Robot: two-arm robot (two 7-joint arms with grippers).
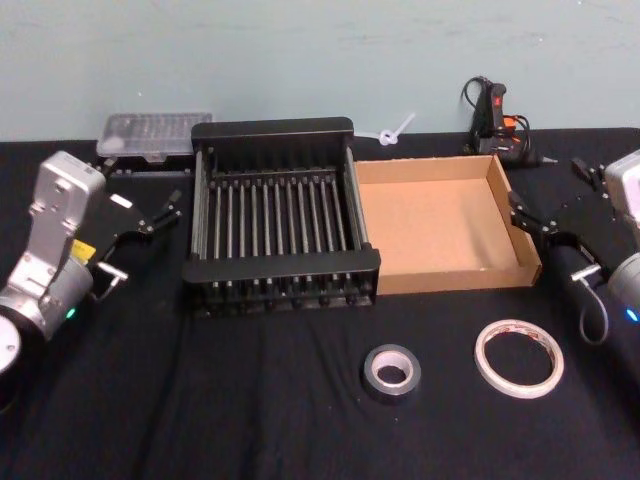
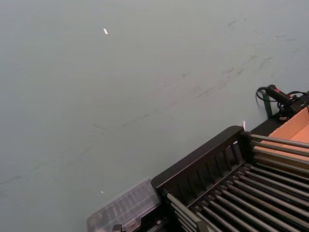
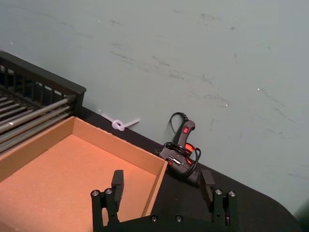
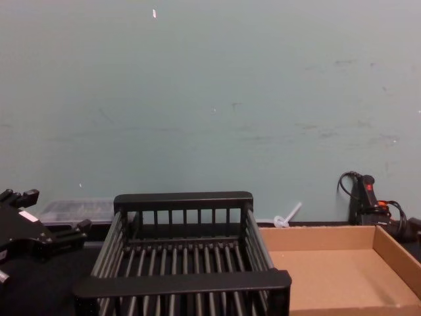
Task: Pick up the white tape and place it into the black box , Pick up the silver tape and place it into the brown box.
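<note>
Two tapes lie apart on the bench (image 1: 250,420): silver tape (image 1: 391,371), white tape (image 1: 518,358). Black box (image 1: 281,150) and brown box (image 1: 515,225) hold nothing. Right gripper (image 3: 163,185) fingers apart; left gripper (image 1: 160,210) fingers likely apart too.

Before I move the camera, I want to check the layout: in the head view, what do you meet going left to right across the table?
Left gripper → black box → silver tape → white tape → right gripper.
</note>
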